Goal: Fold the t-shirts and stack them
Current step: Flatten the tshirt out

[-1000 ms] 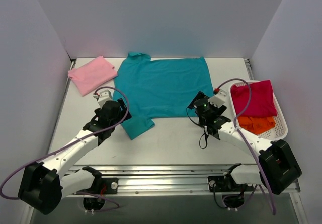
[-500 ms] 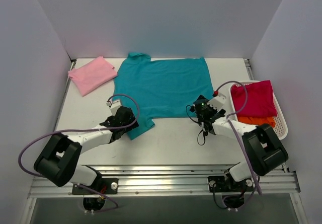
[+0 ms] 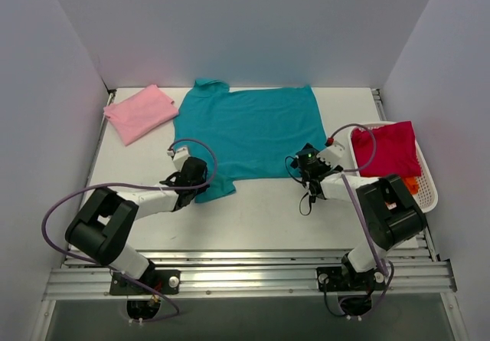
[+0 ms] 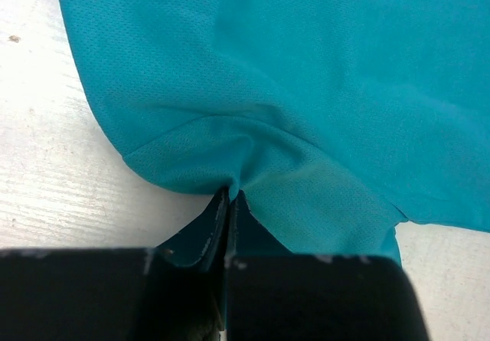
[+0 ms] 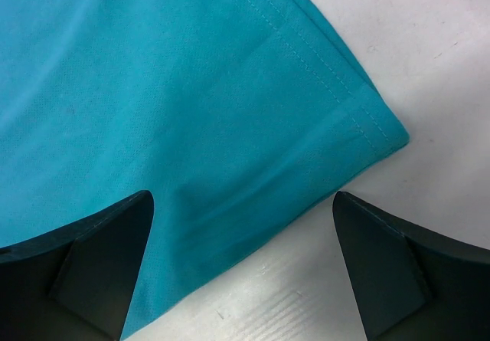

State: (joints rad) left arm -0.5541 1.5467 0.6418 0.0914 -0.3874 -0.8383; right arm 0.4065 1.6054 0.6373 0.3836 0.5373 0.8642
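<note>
Since a second ago both arms have drawn in low over the table (image 3: 260, 214), and the left gripper (image 3: 197, 178), wide then, is now closed. From above, the teal shirt (image 3: 245, 126) lies spread flat across the middle of the table, with the left gripper at its near left sleeve and the right gripper (image 3: 306, 160) at its near right corner. A folded pink shirt (image 3: 140, 113) lies at the far left. A magenta shirt (image 3: 387, 148) fills the white basket (image 3: 430, 195) on the right, and a sliver of what seems to be an orange shirt (image 3: 414, 181) shows beneath it. On the left wrist camera, the jaws are pinched together on a puckered fold of the sleeve near the shoulder seam. On the right wrist camera, the jaws stand wide apart, straddling the hemmed corner, which lies flat between them.
</note>
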